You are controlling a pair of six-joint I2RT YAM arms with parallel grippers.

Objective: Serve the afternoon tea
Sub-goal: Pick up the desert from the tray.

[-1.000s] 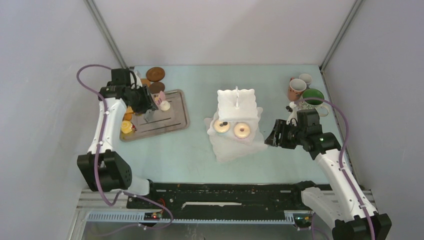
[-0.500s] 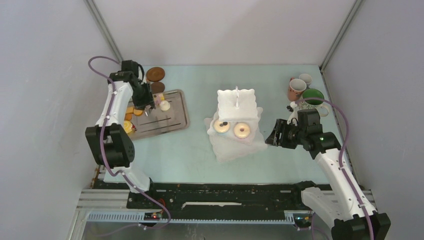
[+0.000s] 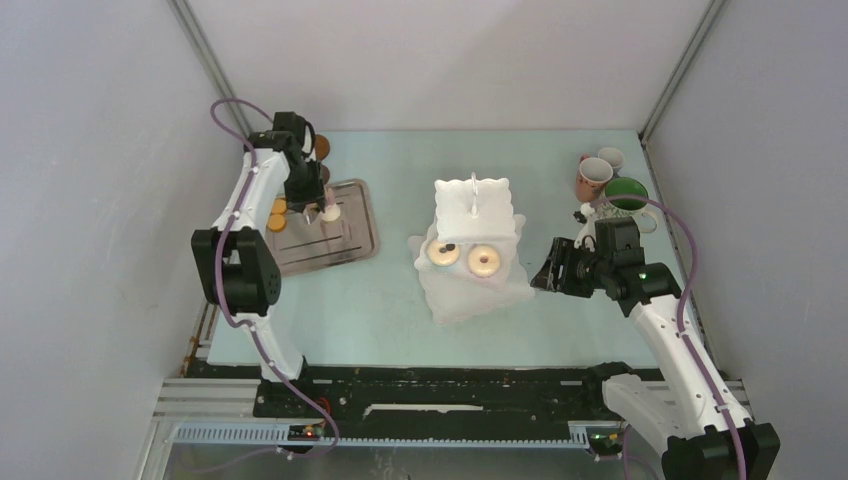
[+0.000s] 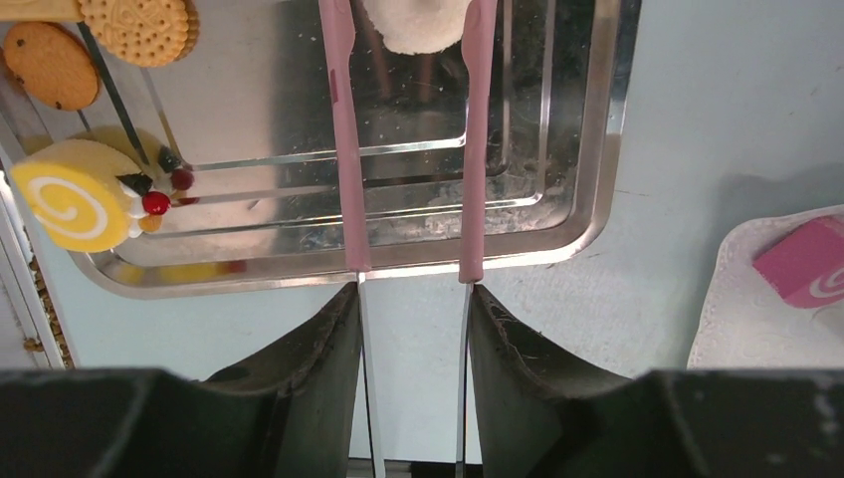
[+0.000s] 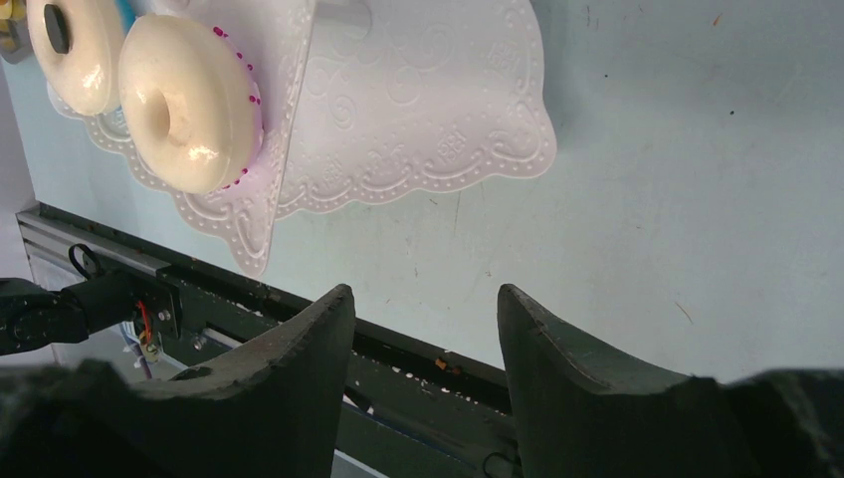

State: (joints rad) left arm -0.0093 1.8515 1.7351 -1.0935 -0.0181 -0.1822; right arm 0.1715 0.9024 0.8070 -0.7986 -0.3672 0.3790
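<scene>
The white three-tier stand (image 3: 472,215) stands mid-table with two donuts (image 3: 484,260) on a middle tier. My left gripper (image 3: 312,195) is shut on the pink tongs (image 4: 338,149), whose two arms straddle a white donut (image 4: 416,22) on the grey tray (image 4: 587,149). A yellow swirl cake (image 4: 70,194) and orange biscuits (image 4: 134,28) lie at the tray's left. My right gripper (image 5: 426,299) is open and empty, low beside the stand's right edge (image 5: 428,100), near the donuts (image 5: 184,100).
The pink mug (image 3: 592,178), small pale mug (image 3: 611,158) and green-inside mug (image 3: 627,195) stand at the back right, behind my right arm. Two brown biscuits are partly hidden behind my left arm. A pink cake (image 4: 804,261) sits on the stand's low tier.
My left arm has swung back and to the right over the tray, carrying the tongs. The tongs' tips stay at the white donut. My right arm has not moved.
</scene>
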